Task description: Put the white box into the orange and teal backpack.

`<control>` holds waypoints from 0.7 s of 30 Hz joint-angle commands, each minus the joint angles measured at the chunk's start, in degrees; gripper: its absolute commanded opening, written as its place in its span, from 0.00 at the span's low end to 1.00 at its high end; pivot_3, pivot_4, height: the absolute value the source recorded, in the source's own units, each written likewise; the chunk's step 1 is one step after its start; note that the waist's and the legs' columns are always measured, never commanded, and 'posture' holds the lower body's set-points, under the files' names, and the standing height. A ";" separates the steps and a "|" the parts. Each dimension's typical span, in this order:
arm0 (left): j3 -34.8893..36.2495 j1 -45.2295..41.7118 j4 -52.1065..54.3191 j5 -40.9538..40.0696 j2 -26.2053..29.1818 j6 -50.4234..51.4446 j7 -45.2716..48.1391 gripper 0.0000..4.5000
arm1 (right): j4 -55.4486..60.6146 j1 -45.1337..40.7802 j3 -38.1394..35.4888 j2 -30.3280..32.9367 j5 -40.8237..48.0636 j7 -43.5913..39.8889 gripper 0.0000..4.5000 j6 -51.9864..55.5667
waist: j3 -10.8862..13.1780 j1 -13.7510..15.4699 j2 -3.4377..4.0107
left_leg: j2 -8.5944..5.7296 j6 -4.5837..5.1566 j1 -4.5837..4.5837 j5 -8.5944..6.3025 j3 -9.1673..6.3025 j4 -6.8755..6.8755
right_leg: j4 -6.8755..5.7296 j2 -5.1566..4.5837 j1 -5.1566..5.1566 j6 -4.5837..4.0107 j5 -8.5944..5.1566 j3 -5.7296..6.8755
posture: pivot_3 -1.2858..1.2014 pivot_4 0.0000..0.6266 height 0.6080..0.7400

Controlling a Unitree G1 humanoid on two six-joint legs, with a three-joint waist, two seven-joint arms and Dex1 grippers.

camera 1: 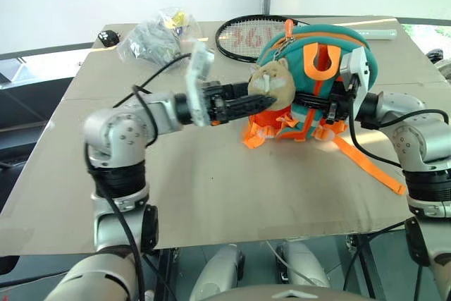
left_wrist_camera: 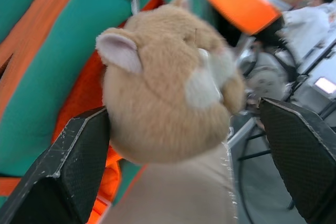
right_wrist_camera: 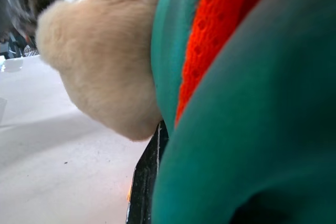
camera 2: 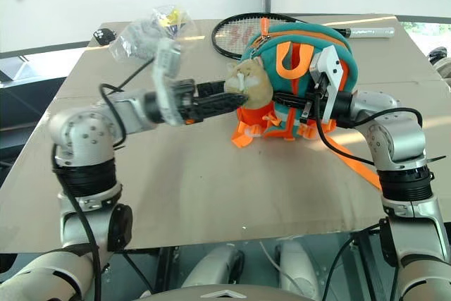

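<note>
Two grippers are working at the orange and teal backpack (camera 1: 352, 51), which is standing upright on the table (camera 1: 211, 188), toward the far side and slightly right of centre.

1. Left gripper (camera 1: 259, 98): I am reaching in level from the left with the jaws spread wide. The beige plush toy (camera 1: 275, 79) is hanging from a metal clip on the left face of the backpack and is sitting between my two black fingers (left_wrist_camera: 79, 156). One finger is touching the side of the toy; the other is standing apart from it. Nothing is being gripped.

2. Right gripper (camera 1: 306, 101): I am reaching in level from the right with the jaws fully closed. The fingers are pressing into the near face of the backpack, just beside the plush toy. Teal fabric and orange mesh are lying right against the fingers in the right wrist view. Whether fabric is being pinched between them, I cannot tell.

3. Straps: orange straps are bunching at the foot of the backpack, and one orange strap (camera 1: 370, 170) is trailing across the table toward the near right.

4. Surroundings: a tennis racket (camera 1: 246, 37) is lying flat just behind the backpack. A crinkled clear plastic bag (camera 1: 151, 37) is lying at the far left, well apart from the backpack.
</note>
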State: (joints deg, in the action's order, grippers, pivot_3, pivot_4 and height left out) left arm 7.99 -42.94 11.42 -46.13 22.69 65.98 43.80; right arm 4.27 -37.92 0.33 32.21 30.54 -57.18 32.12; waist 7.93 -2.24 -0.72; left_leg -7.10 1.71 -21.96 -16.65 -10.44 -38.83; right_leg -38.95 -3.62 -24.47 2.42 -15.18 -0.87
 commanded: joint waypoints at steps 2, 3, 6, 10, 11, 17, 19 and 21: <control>-2.68 0.08 0.15 2.49 -2.00 -7.43 -0.78 0.70 | 2.36 -1.07 -0.39 0.16 0.19 -0.13 0.00 -0.75 | 0.00 -0.07 0.00 | 0.00 0.00 0.00 0.00 0.04 -0.01 | 0.00 0.00 0.00 0.00 0.00 -0.03 | 0.52 0.24 0.99; -3.11 0.24 -0.06 2.86 -2.05 -8.57 -0.40 0.60 | 2.48 -0.96 -0.48 0.22 0.13 -0.02 0.00 -0.65 | 0.00 -0.12 0.00 | 0.00 0.00 0.01 0.00 0.04 -0.01 | 0.01 0.00 0.00 0.00 0.00 -0.03 | 0.52 0.24 0.99; -2.84 0.26 -1.09 3.02 -2.50 -10.88 -0.58 0.28 | 3.10 -0.61 -1.26 0.39 0.17 1.04 0.00 -0.12 | 0.00 0.01 0.00 | 0.00 0.00 0.01 0.00 0.04 -0.01 | 0.01 0.00 0.00 0.00 0.00 -0.03 | 0.52 0.24 0.99; 1.16 -0.42 -1.40 -0.50 -1.06 -11.57 0.81 0.08 | 2.53 -1.05 -3.98 -0.49 0.30 5.80 0.00 0.64 | 0.00 0.03 0.00 | 0.00 0.00 -0.01 0.00 0.04 -0.01 | 0.02 -0.01 0.00 0.00 0.00 -0.03 | 0.52 0.24 0.99; 2.71 -0.80 -2.10 -1.50 0.20 -11.38 1.66 0.08 | 0.83 -2.21 -5.46 -1.48 -0.26 9.16 0.00 0.49 | 0.00 -0.07 0.00 | 0.00 0.00 0.00 0.00 0.04 -0.01 | 0.02 0.00 0.00 0.00 0.00 -0.03 | 0.52 0.24 0.99; 12.67 -3.04 -8.96 -9.35 6.89 -8.27 2.53 0.08 | -9.42 -7.78 -12.62 -3.89 -0.90 21.80 0.00 0.59 | 0.00 -0.30 0.01 | 0.01 0.00 0.08 0.00 0.08 0.16 | -0.02 0.01 -0.06 0.00 0.00 -0.09 | 0.52 0.24 0.99; 15.37 -1.62 -11.08 -10.87 8.72 -8.22 2.64 0.08 | -12.66 -9.45 -14.77 -4.13 -1.16 25.88 0.00 0.50 | 0.00 -0.31 0.01 | 0.01 0.00 0.05 0.00 0.09 0.16 | 0.01 0.00 -0.10 0.00 0.00 -0.10 | 0.52 0.24 0.99; 15.39 2.73 -11.68 -9.49 10.55 -9.12 3.47 0.08 | -14.61 -10.30 -15.68 -3.99 -2.01 28.74 0.00 -0.06 | -0.02 -0.49 0.04 | 0.01 0.00 0.06 0.00 0.12 0.10 | 0.06 -0.01 -0.10 0.00 0.00 -0.10 | 0.52 0.24 0.99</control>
State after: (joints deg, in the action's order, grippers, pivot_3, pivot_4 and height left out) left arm 17.58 -42.34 0.55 -55.34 30.52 58.86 46.83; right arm -8.54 -48.12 -9.06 26.32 29.68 -32.98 33.44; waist 7.91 -2.73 -0.69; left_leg -7.09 1.71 -21.88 -16.65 -10.26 -38.72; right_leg -38.90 -3.65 -24.59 2.42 -15.18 -1.01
